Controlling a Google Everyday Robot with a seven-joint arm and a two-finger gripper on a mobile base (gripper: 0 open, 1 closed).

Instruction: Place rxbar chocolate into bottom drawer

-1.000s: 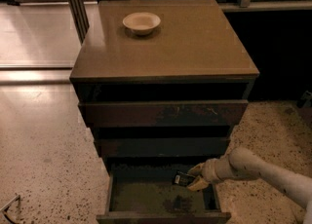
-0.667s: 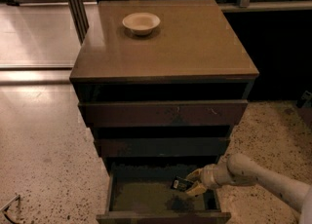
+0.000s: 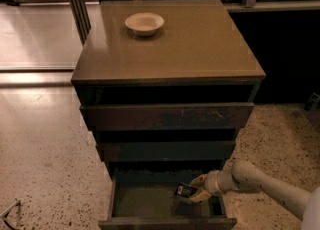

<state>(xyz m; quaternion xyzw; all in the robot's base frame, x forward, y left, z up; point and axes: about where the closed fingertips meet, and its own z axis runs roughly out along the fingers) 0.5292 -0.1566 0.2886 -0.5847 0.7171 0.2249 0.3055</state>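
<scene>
hand [image 3: 196, 194]: pinching rxbar chocolate [image 3: 184, 190], hovering by right edge inside bottom drawer [image 3: 142, 202]
bottom drawer: standing pulled open
bowl [image 3: 144, 23]: sitting near surface's [image 3: 205, 44] back edge, left of middle

A: What carries it all?
B: A speckled floor [image 3: 45, 144]. The cabinet [image 3: 170, 116] stands on it.
A: And on its glossy brown top [image 3: 200, 49]?
B: A bowl [image 3: 144, 23], toward the back left.
A: The gripper [image 3: 194, 194]?
B: Low at the right, inside the open bottom drawer [image 3: 145, 201], pinching the bar [image 3: 185, 190] — whether the bar touches the drawer's floor, I can't tell.
</scene>
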